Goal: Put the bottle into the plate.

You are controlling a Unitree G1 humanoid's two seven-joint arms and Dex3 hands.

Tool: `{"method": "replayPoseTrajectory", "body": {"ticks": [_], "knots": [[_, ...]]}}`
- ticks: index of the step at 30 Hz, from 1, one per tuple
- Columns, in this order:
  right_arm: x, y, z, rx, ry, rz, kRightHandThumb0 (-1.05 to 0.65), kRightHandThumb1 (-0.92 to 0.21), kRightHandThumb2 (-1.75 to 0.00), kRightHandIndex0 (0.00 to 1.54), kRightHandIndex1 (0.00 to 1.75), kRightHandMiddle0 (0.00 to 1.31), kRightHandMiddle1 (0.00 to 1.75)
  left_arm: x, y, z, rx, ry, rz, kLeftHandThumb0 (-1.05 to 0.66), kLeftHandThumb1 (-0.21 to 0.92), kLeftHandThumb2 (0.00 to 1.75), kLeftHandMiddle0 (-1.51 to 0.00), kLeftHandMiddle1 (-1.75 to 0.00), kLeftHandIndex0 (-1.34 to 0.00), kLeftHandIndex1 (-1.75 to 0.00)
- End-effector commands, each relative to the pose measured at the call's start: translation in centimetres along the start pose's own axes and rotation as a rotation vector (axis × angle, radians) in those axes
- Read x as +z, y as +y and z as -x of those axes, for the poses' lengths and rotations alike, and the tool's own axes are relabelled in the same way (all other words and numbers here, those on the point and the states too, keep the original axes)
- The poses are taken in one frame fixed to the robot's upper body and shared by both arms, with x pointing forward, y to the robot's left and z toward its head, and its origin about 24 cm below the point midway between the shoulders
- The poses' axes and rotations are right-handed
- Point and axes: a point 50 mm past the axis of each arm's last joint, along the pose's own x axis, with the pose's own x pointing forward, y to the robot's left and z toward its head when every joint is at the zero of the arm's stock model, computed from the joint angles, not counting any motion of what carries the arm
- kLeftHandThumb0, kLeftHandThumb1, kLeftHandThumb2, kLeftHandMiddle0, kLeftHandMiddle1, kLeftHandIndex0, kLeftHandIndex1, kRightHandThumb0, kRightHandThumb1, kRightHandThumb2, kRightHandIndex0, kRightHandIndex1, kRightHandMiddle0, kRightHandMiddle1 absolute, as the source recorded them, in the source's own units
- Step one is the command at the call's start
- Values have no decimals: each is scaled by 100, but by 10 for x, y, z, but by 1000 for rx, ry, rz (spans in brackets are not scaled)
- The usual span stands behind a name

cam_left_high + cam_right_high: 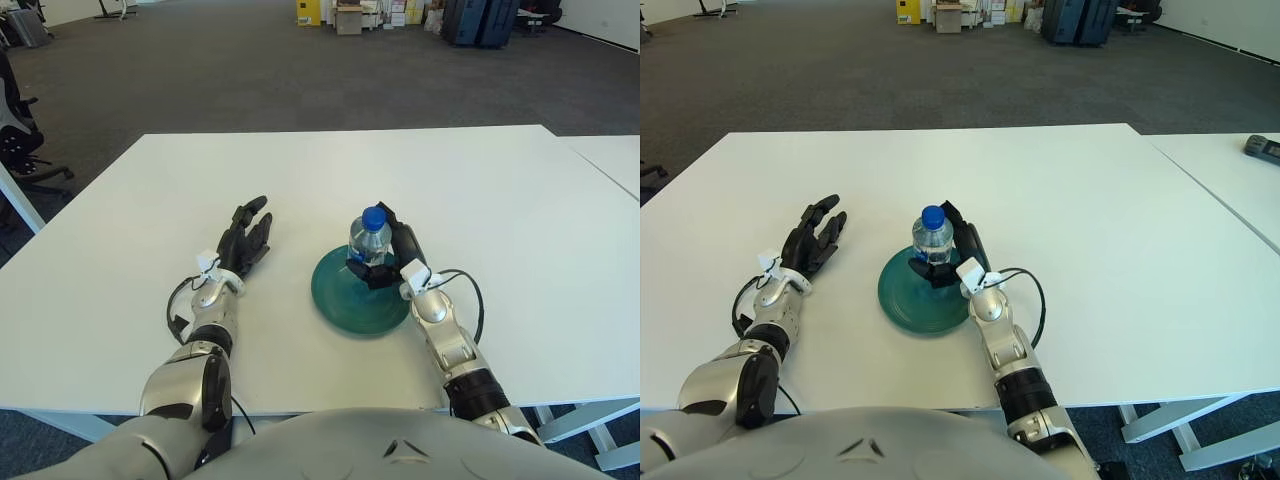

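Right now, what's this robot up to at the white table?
The right robot hand is gripping a clear water bottle with a blue cap, holding it upright over the teal plate. Whether the bottle's base touches the plate yet isn't clear, and the fingers have not let go. The left robot hand shows idle to the left of the plate on the white table, fingers extended and holding nothing.
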Motion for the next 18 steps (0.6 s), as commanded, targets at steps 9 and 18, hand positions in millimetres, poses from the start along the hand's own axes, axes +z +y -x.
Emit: {"method": "replayPoseTrajectory", "body": {"ticks": [9,18], "knots": [[3,7,0,20,-4,-46,-9,-33,-122,121,175,90,175,-26,-1,17,27,122,57,-58,92,56,-45,0,0,-84],[3,13,2,1,-9,-31,-11,-35,-120,120,175,89,175,-26,-2,16,23,121,55,-57,92,56,-45,0,0,-85]]}}
